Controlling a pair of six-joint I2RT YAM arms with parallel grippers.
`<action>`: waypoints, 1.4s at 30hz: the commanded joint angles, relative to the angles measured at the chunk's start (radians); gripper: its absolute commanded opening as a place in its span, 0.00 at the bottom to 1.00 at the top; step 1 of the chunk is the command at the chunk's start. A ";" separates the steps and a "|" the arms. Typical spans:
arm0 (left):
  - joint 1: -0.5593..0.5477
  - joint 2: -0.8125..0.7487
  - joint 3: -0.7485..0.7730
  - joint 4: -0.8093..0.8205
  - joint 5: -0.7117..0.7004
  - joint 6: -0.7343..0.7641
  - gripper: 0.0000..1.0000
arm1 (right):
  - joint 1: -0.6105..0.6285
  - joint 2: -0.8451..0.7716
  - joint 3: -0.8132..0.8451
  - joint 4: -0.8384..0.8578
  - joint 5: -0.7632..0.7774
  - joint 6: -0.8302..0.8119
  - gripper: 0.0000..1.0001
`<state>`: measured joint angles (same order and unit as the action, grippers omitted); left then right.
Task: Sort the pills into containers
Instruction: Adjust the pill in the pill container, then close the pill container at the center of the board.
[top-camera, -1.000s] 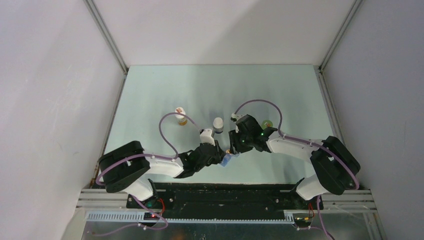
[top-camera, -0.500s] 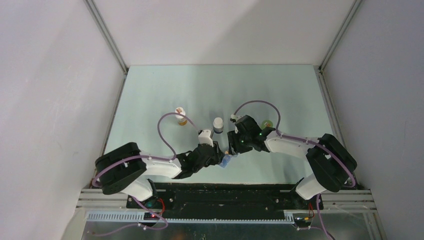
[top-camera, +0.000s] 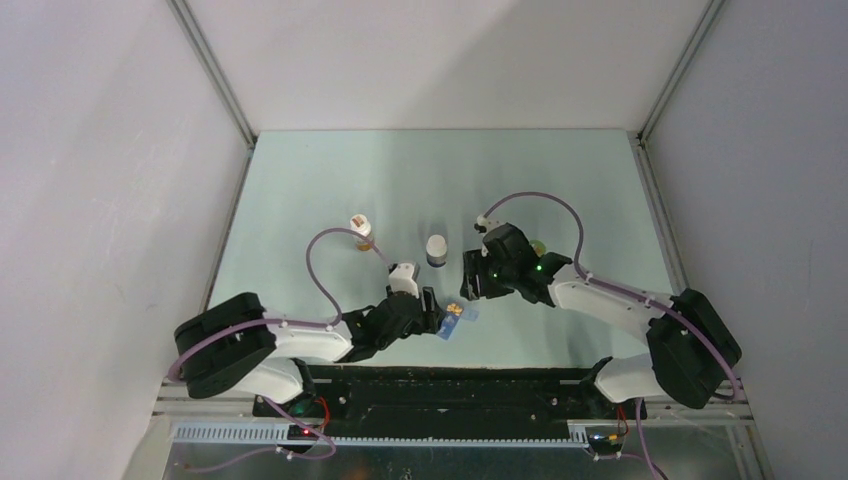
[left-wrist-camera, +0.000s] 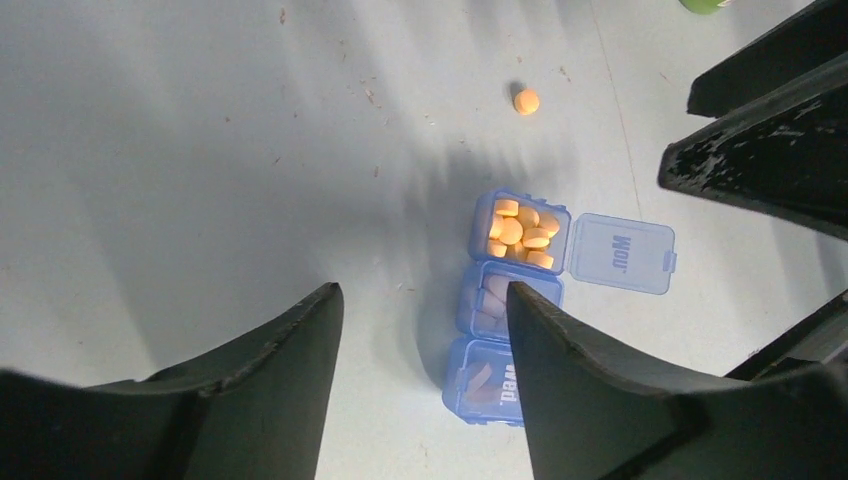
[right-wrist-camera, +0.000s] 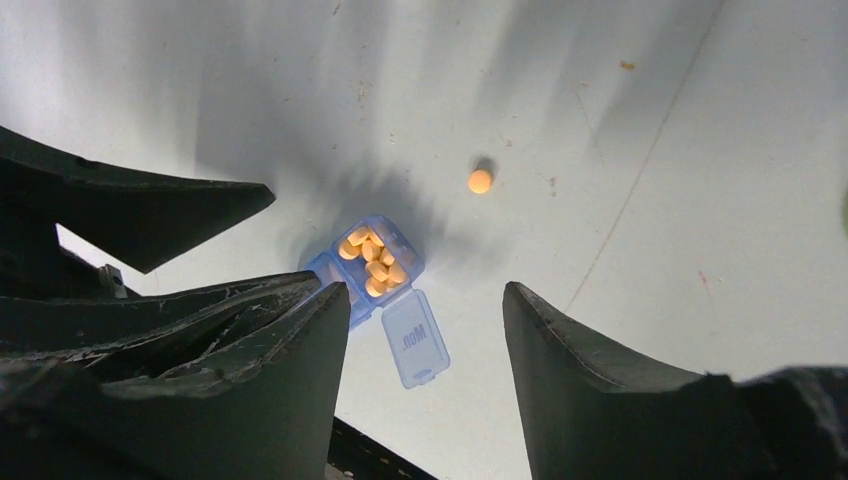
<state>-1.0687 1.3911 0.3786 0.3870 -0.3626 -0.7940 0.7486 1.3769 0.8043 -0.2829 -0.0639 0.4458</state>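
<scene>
Pill sort nearly done, one stray to go.
On table (top-camera: 330, 180), left gripper (left-wrist-camera: 422, 300) & right gripper (right-wrist-camera: 425, 295) both spread, empty, over pill box (left-wrist-camera: 515, 300); end compartment (left-wrist-camera: 484, 212) open w/ pills (left-wrist-camera: 520, 232); stray pill (left-wrist-camera: 526, 101) apart, not yet in.

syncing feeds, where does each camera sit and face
Top external: above and behind, looking down at the table; both arms show.
Left wrist: on the left end effector, looking down at the pill box; own fingers show.
Right wrist: on the right end effector, looking down; own fingers show.
Both wrist views share the pill box and a loose pill.
</scene>
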 joint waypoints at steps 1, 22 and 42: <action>0.001 -0.060 -0.033 0.055 -0.022 0.022 0.70 | -0.015 -0.092 -0.019 -0.051 0.097 0.059 0.62; 0.001 0.036 -0.003 0.139 0.077 0.017 0.58 | -0.097 -0.252 -0.242 -0.045 0.004 0.188 0.43; -0.003 0.108 0.069 0.007 0.098 0.073 0.43 | -0.055 -0.091 -0.272 0.311 -0.215 0.228 0.44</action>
<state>-1.0687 1.4727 0.4301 0.4461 -0.2646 -0.7609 0.6811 1.2778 0.5327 -0.1200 -0.2241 0.6479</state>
